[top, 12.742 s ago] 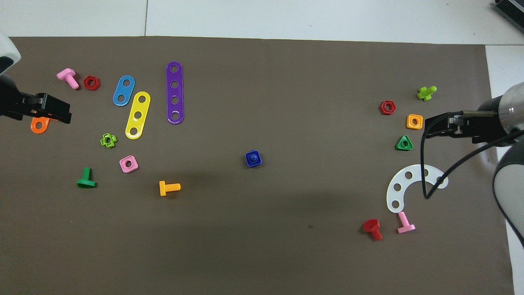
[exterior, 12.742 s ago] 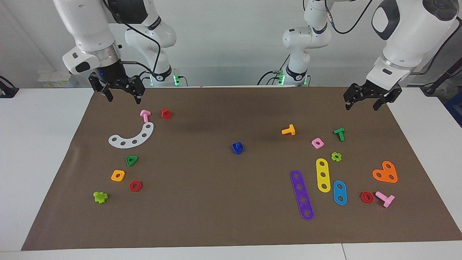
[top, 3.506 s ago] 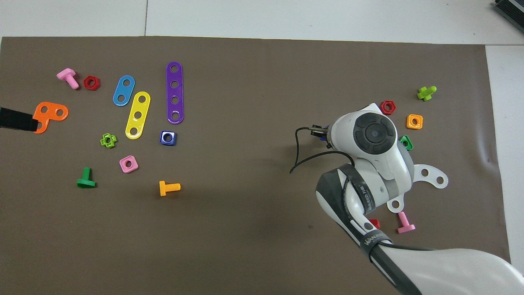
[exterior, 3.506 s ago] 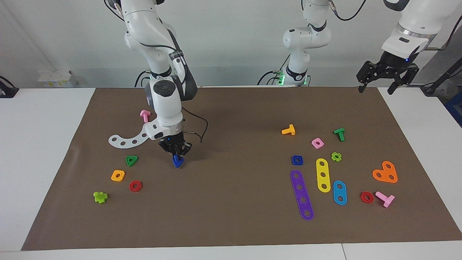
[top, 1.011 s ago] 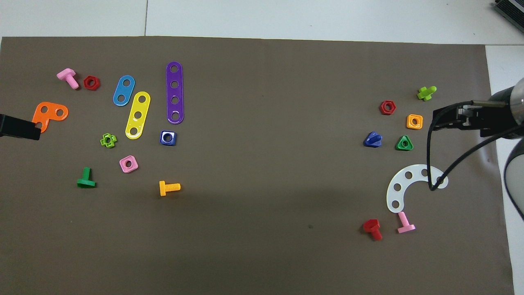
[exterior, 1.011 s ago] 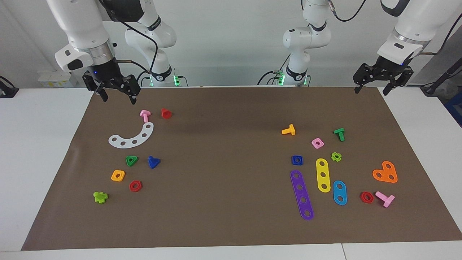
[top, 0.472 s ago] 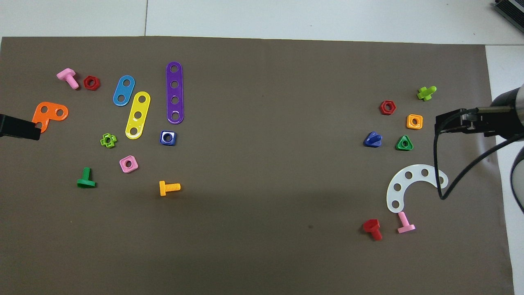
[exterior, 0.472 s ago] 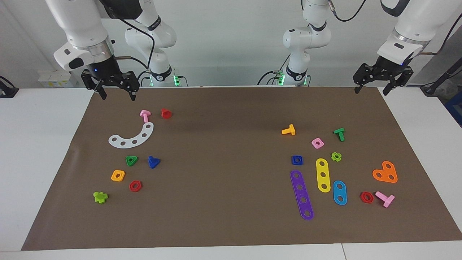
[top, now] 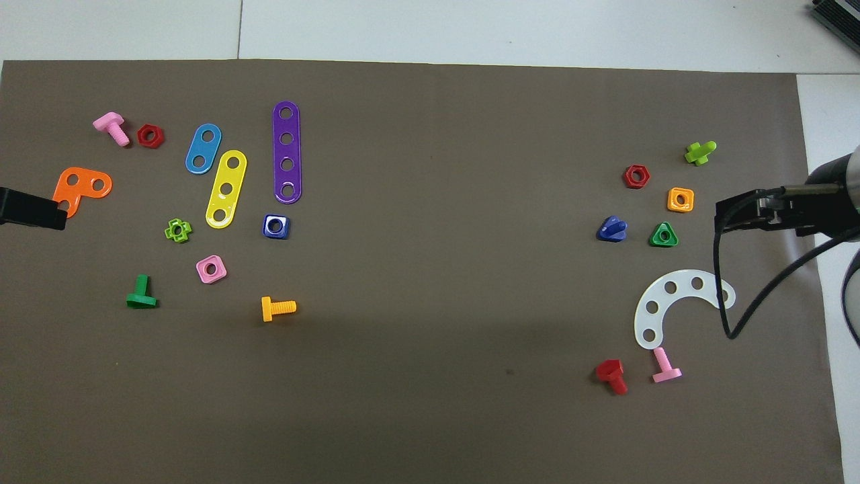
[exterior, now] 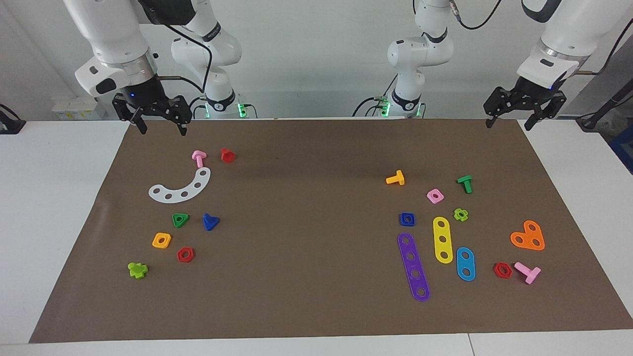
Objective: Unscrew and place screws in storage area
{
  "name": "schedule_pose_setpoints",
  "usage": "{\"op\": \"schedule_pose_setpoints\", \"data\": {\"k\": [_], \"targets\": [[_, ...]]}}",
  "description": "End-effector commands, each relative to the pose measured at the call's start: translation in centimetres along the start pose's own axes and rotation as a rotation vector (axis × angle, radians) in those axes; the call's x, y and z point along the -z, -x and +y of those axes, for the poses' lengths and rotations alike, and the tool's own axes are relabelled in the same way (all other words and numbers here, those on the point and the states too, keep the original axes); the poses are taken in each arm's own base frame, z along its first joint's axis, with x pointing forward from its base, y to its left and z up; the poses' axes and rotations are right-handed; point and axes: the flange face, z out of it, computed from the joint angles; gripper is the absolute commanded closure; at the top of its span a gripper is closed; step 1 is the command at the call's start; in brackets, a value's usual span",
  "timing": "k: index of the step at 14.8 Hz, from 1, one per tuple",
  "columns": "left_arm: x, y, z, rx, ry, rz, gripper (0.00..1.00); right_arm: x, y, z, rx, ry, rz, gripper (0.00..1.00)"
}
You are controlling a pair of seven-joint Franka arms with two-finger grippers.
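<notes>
The dark-blue screw (exterior: 210, 222) with a triangular head lies on its side on the brown mat, free of both grippers. It lies in the storage area (exterior: 196, 235), beside the green triangular nut (exterior: 180, 219). It also shows in the overhead view (top: 612, 229). The white curved strip (exterior: 180, 187), orange square nut (exterior: 161, 240) and red hexagonal nut (exterior: 185, 254) lie around it. My right gripper (exterior: 162, 130) is open and empty, raised over the mat's edge next to the robots. My left gripper (exterior: 507, 124) is open and empty, and waits raised over the mat's corner.
The blue square nut (exterior: 407, 218) lies at the left arm's end beside the purple (exterior: 414, 267), yellow (exterior: 442, 240) and blue (exterior: 465, 263) strips. Pink (exterior: 199, 158) and red (exterior: 227, 155) bolts lie near the white strip. An orange bolt (exterior: 395, 178) and other small parts lie around.
The right gripper has let go of the blue screw in the storage area and drawn back up toward its base. In the last second it only shifted slightly. The left arm has moved a little up and sideways.
</notes>
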Motion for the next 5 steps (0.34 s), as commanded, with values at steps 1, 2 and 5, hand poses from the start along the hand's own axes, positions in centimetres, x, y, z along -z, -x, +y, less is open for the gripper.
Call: {"op": "schedule_pose_setpoints", "data": {"k": [1,2,5], "targets": [[0.18,1.06,0.01,0.005,-0.015,-0.008,0.00,0.37,0.60,0.15,-0.002,-0.018,-0.012,0.00],[0.18,1.08,-0.07,0.006,-0.015,-0.008,0.00,0.37,0.61,0.07,0.001,-0.017,-0.011,0.00],[0.18,1.08,-0.07,0.006,-0.015,-0.008,0.00,0.23,0.61,0.06,0.003,-0.017,-0.014,0.00]]}}
